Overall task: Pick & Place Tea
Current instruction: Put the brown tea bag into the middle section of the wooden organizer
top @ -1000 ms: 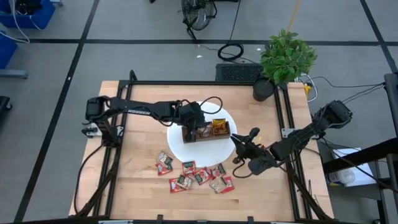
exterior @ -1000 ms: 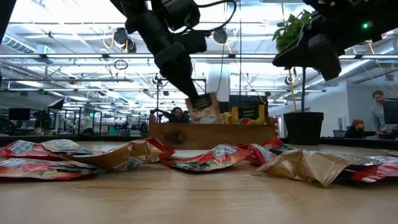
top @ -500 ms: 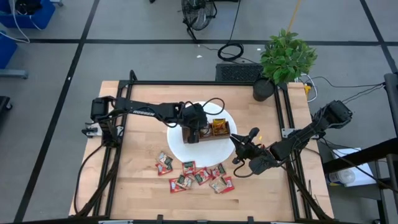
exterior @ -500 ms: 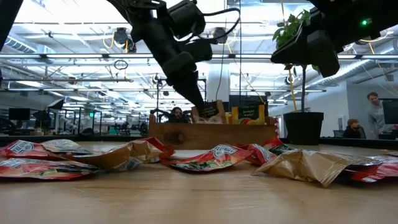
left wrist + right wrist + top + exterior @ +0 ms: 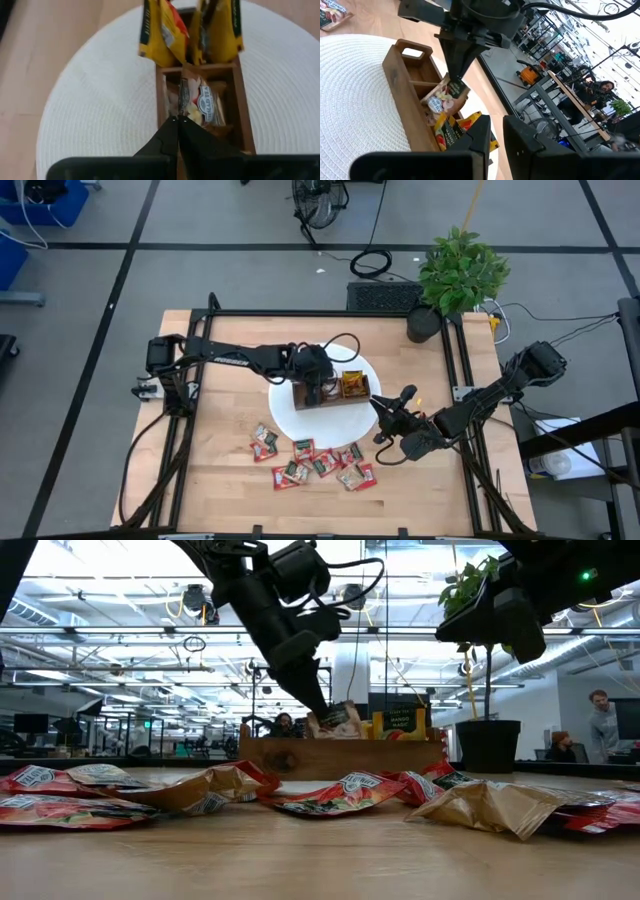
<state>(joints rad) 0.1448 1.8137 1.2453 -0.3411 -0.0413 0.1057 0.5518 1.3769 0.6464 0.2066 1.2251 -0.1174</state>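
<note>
Lowered into the tray's [image 5: 243,107] middle compartment since a second ago, tan sachet [image 5: 199,102] under left gripper [image 5: 178,120], fingers barely parting, release imminent.

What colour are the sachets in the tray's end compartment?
Yellow sachets, clearest in the left wrist view.

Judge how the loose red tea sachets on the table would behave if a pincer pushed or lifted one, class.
The red tea sachets lie puffed and crumpled, so one would probably flex rather than stay stiff. They look thin, so likely light. Pushed on the wooden table, one would probably slide rather than roll, perhaps nudging overlapping neighbours.
</note>
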